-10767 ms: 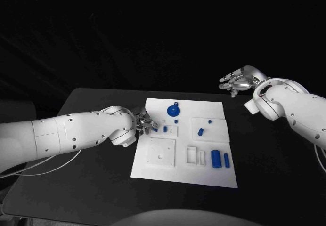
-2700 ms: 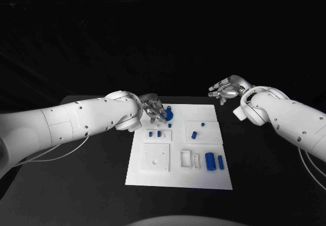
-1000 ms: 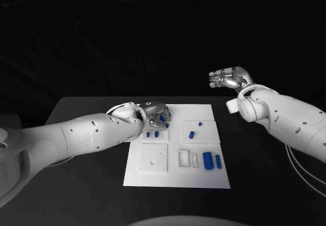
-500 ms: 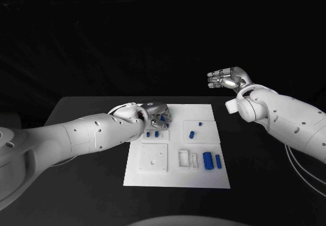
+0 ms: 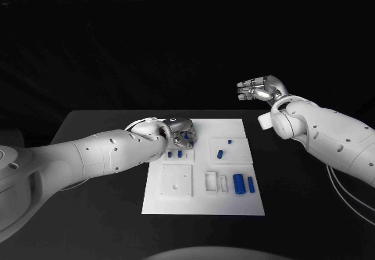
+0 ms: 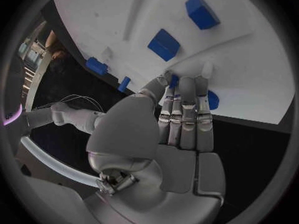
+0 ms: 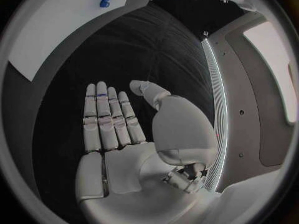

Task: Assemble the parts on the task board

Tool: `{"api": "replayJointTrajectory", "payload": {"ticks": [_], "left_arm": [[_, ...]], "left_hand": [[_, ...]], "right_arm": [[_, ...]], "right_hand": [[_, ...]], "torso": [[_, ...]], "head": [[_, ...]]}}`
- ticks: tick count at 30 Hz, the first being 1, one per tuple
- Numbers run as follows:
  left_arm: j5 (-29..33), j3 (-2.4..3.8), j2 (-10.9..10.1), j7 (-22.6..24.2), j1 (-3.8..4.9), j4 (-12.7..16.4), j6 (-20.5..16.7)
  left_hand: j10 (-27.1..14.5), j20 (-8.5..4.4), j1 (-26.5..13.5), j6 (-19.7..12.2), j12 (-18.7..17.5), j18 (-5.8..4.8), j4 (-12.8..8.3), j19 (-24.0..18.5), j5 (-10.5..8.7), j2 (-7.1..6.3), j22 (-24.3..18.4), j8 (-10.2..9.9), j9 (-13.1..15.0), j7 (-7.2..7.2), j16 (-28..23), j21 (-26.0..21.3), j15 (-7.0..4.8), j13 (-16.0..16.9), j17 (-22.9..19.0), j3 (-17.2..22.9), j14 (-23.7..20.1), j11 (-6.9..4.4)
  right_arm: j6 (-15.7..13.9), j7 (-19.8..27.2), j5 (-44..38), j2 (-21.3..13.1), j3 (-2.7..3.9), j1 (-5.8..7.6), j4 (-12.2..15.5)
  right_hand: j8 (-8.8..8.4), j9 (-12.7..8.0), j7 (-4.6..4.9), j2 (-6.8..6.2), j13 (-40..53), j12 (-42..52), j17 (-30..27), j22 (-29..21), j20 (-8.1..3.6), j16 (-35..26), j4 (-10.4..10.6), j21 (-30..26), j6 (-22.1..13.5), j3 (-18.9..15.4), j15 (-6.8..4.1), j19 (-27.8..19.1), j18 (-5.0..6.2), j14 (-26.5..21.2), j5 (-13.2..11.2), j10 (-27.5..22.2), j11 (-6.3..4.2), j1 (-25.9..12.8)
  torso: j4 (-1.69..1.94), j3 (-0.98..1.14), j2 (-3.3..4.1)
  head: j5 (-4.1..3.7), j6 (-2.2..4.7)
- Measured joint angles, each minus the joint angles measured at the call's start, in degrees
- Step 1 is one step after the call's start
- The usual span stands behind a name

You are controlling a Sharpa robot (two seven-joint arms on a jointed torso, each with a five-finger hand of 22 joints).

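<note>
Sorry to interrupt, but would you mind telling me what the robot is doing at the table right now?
It is assembling small blue parts on the white task board. The left hand is down at the board's far left corner, its fingers on a round blue part. The right hand is raised beyond the table, open and holding nothing. Other blue parts, including two blue cylinders, sit on the board.

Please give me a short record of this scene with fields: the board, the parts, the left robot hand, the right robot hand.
board: white task board on the black table
parts: two small blue pieces standing in a raised block; blue cylinder near the board's right edge
left robot hand: left robot hand at the board's far left corner, fingertips touching a round blue part; a grip cannot be confirmed
right robot hand: right robot hand raised off the board, holding nothing, fingers apart
</note>
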Motion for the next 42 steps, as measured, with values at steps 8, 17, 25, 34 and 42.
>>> {"api": "replayJointTrajectory", "payload": {"ticks": [8, 17, 25, 34, 42], "left_arm": [[0.0, 0.08, 0.2, 0.0, -0.05, -0.3, 0.4], [0.0, 0.23, 0.4, -0.2, -0.04, -0.7, 1.2], [-0.1, 0.29, 0.4, -0.4, -0.01, -0.7, 1.5], [0.2, 0.3, -0.2, 0.0, -0.08, -0.2, 1.3], [1.2, 0.35, -2.1, 0.2, -0.17, 1.5, 1.3]], "left_hand": [[0.0, -0.02, 0.0, 0.0, 0.0, 0.09, 0.0, -1.0, 0.0, 0.0, 0.0, 0.0, 0.0, 0.0, 0.6, 1.9, 0.22, 0.0, -1.0, 0.3, -0.2, 0.03], [1.8, -0.01, 0.1, 1.6, 0.0, 0.38, 0.2, -1.0, -0.03, 0.84, 0.0, 0.0, 0.0, -0.27, 2.1, 3.2, -0.01, 0.0, -1.0, 0.5, 0.7, -0.33], [4.7, -0.62, 0.9, 2.7, -0.2, 0.34, 0.5, -0.1, -0.17, 2.14, 0.0, 0.0, 0.0, -0.62, 3.1, 4.8, -0.9, 0.0, -0.8, 0.1, 2.6, -1.26], [4.8, -0.63, 1.6, 2.9, -0.2, 0.31, 0.0, -0.1, -0.27, 2.79, 0.0, 0.0, 0.0, -0.42, 3.5, 6.1, -0.9, 0.0, -0.7, -0.4, 2.6, -1.33], [4.8, -0.63, 1.4, 2.9, -0.2, -0.06, 0.0, -0.1, -0.27, 2.96, 0.0, 0.0, 0.0, -0.42, 3.5, 6.4, -0.81, 0.1, -0.7, -0.4, 2.9, -1.33]], "right_arm": [[0.1, -0.1, -0.1, 0.0, 0.0, 0.0, 0.0], [0.2, -0.1, -0.1, 0.1, 0.0, 0.0, 0.1], [0.4, -0.1, -0.1, 0.1, 0.0, 0.0, 0.1], [0.6, -0.1, -0.1, 0.1, 0.0, 0.0, 0.1], [0.7, -0.1, -0.1, 0.1, 0.0, 0.0, 0.0]], "right_hand": [[0.0, 0.0, 0.0, 0.0, 0.0, 0.0, 0.0, 0.0, 0.0, 0.0, 0.0, 0.0, 0.0, 0.0, 0.0, 0.0, 0.0, 0.0, 0.0, 0.0, 0.0, 0.0], [0.0, 0.0, 0.0, 0.0, -0.1, 0.0, 0.0, 0.0, 0.0, 0.0, 0.0, 0.0, 0.0, 0.0, -0.01, 0.0, 0.0, 0.0, 0.3, 0.0, 0.0, 0.0], [0.0, 0.0, 0.0, 0.0, 0.0, 0.0, 0.0, 0.0, -0.01, 0.0, 0.0, 0.0, 0.0, 0.0, -0.01, 0.0, 0.0, 0.0, 0.3, 0.0, 0.0, 0.0], [0.0, 0.0, -0.01, 0.0, 0.0, 0.0, 0.0, 0.0, -0.01, 0.0, 0.1, 0.0, 0.0, -0.1, -0.02, 0.0, 0.0, 0.0, 0.3, 0.0, 0.0, 0.0], [0.0, 0.0, -0.01, 0.0, 0.0, 0.0, 0.0, 0.0, -0.01, 0.0, 0.2, 0.0, 0.0, -0.2, -0.02, 0.0, 0.0, 0.0, 0.3, 0.0, 0.0, 0.0]], "torso": [[-0.01, 0.04, -0.01], [-0.01, 0.04, -0.04], [0.01, 0.0, -0.04], [0.02, -0.03, -0.04], [0.04, -0.02, -0.04]], "head": [[0.06, -0.12], [0.01, -0.17], [0.02, -0.18], [0.03, -0.19], [-0.02, -0.04]]}}
